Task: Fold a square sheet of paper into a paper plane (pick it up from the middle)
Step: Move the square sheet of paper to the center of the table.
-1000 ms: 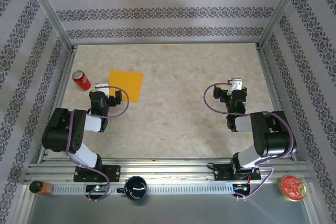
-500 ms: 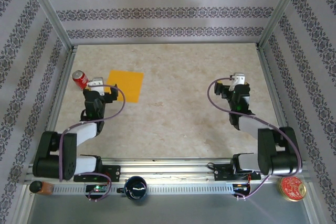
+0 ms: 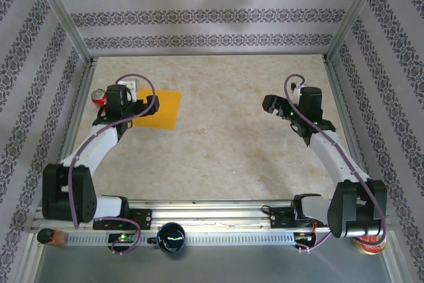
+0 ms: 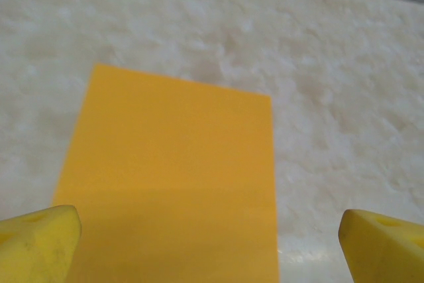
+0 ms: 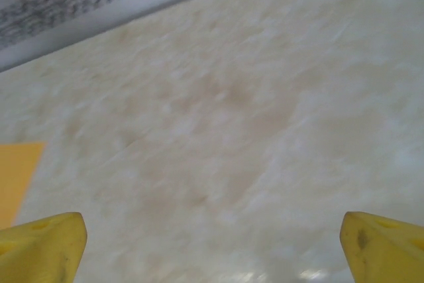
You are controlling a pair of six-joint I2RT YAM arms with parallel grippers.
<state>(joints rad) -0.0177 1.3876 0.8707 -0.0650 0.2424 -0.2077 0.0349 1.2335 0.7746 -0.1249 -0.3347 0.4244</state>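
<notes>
**Desk:** What's in the shot?

**Photographer:** A square sheet of paper (image 3: 162,109), orange-yellow and unfolded, lies flat at the far left of the table (image 3: 225,150), just beside a red soda can (image 3: 98,97). The left gripper (image 3: 146,105) hangs over the sheet's left side with its jaws spread wide and nothing between them. Its wrist camera looks down the sheet (image 4: 172,177) between two yellow fingertips (image 4: 36,243).

**Desk:** And the other arm?

**Photographer:** The right gripper (image 3: 271,104) is well apart, over bare table at the right, also wide and empty.

**Desk:** How will the paper handle?

**Photographer:** Light, thin and limp, I'd judge, and lying flush, so there is no edge to get under. A pinch at the middle that draws up a small tent looks the likeliest hold. It would probably skid on this top and crease easily.

**Desk:** Is the left gripper touching it?

**Photographer:** From above I can't tell; the wrist view suggests a gap.

**Desk:** The setting?

**Photographer:** A smooth, pale, marbled tabletop, framed by metal posts and enclosed by patterned striped walls (image 3: 212,18).
</notes>
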